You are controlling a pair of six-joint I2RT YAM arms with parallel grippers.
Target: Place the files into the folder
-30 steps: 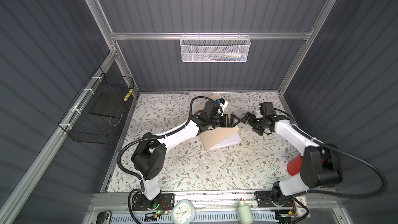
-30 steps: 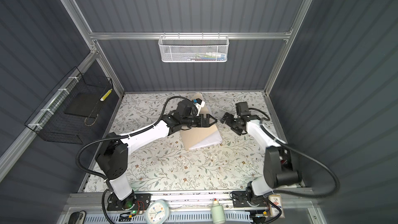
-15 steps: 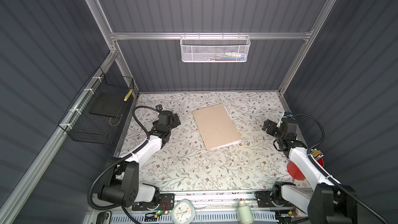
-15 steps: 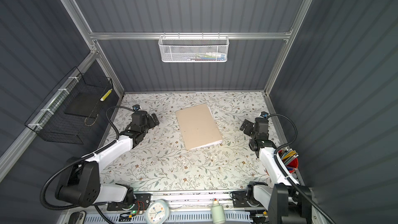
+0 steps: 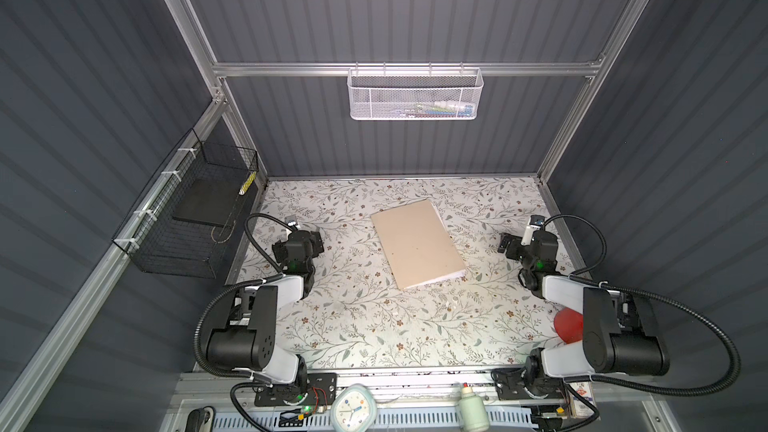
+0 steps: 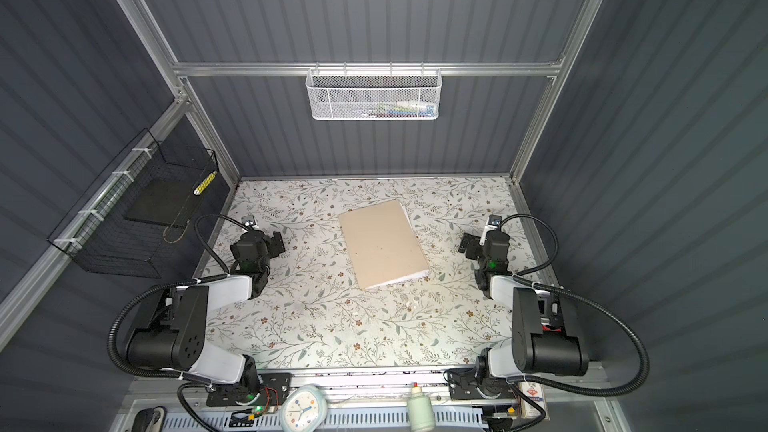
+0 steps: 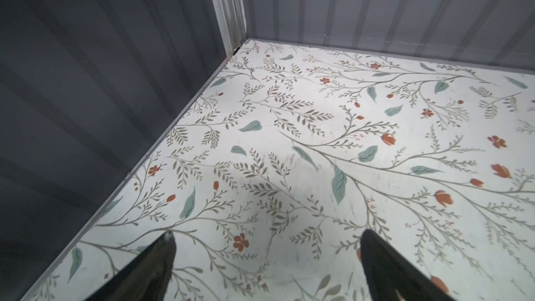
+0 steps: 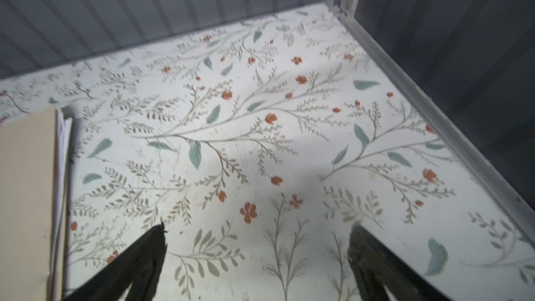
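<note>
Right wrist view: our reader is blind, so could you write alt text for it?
A closed tan folder with white files showing at its edge lies flat on the floral table. The right hand is open and empty. Grey ribbed walls enclose the table.

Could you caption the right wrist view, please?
Open right gripper over the floral table; closed folder holding files nearby.

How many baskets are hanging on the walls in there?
2: a white mesh basket hangs from the rail on the back wall, and a black wire basket hangs on the left wall. No others show.
</note>
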